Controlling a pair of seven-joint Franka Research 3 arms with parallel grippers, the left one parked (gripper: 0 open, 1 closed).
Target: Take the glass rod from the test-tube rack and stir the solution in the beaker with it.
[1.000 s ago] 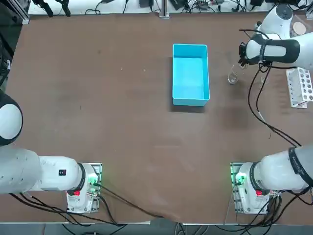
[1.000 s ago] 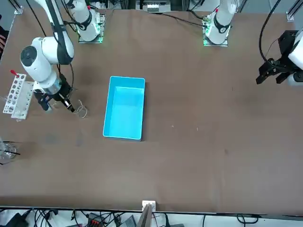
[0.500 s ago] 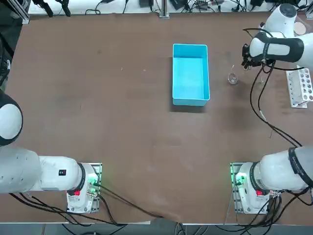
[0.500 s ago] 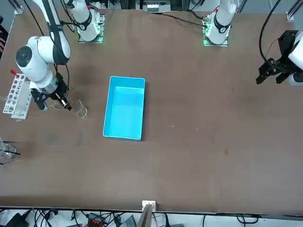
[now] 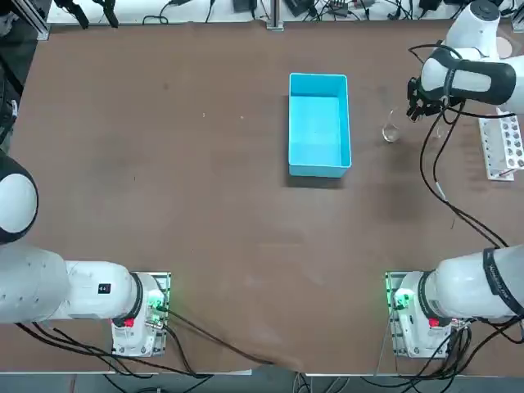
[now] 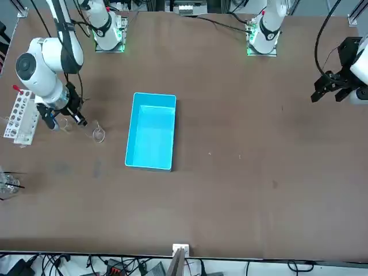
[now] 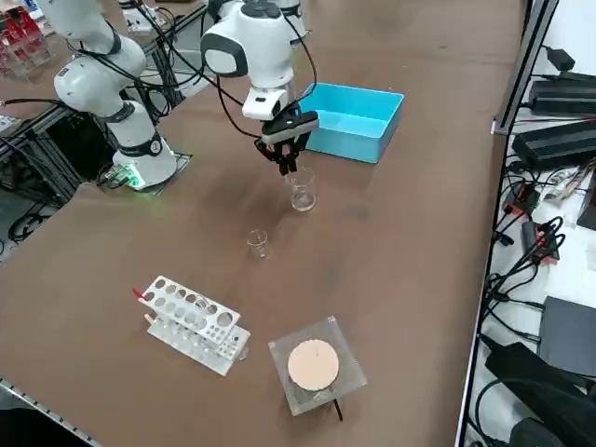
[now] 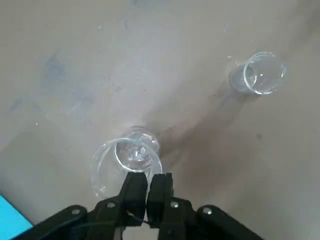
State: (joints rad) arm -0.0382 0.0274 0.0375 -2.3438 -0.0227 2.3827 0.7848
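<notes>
Glass: one beaker [image 8: 127, 160], one smaller glass [image 8: 261, 73]; claw [image 8: 147, 192] closed.

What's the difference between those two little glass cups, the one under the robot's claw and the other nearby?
The beaker is wider and taller than the small glass. The beaker sits just beneath the right gripper, whose jaws are shut, close to the blue tray; the small glass stands alone, between the beaker and the test-tube rack. Both are clear, upright and round-rimmed.
</notes>
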